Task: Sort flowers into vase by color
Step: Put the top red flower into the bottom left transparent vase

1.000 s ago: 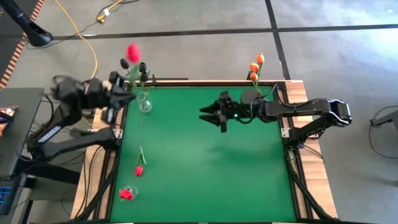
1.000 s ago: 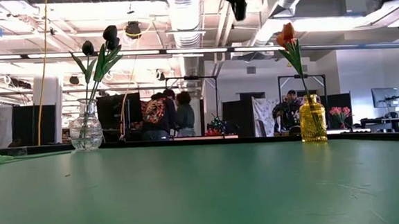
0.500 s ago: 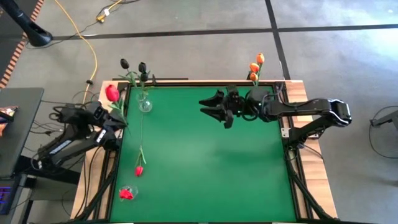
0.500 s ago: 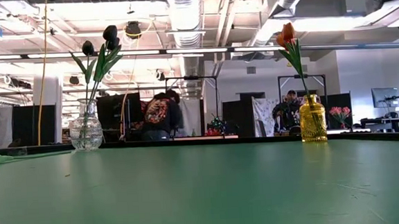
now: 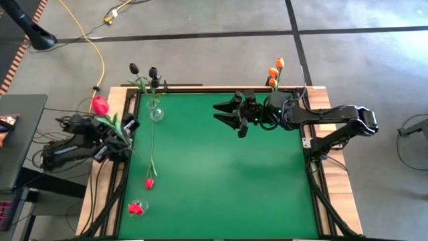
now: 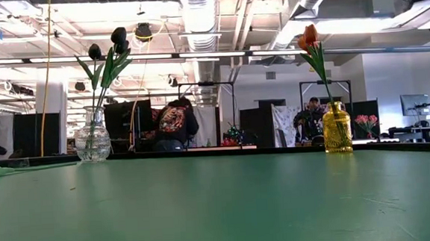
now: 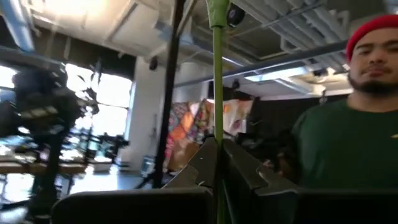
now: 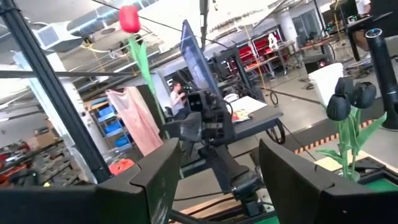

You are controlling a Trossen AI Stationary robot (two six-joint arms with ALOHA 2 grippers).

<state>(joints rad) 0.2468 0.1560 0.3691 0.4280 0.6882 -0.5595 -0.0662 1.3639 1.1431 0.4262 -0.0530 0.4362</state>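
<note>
Change: the left tool (image 5: 119, 131), gripping a red tulip (image 5: 100, 105) by its stem, has swung away from the clear vase (image 5: 156, 112) and now sits high off the bench's (image 5: 221, 174) left edge, the flower head out past the rim.
Meaning: this reads as the red flower being carried toward the near-left corner, where a small vase with red (image 5: 137, 207) waits; the sort seems mostly done, with reds left.
Near: that vase stands at the near-left corner; just beyond it, another loose red tulip (image 5: 150, 182) lies flat, its long thin stem pointing at the clear vase.
Middle: the right tool (image 5: 226, 112) hovers over the far middle of the bench, jaws wide, holding nothing.
Far left: the clear vase holds black tulips (image 6: 113, 43), upright.
Far right: a yellow vase (image 6: 337, 129) holds orange tulips (image 5: 275, 71).
Held flower: smooth red head, green leaves, stem clamped between the left tool's jaws.
</note>
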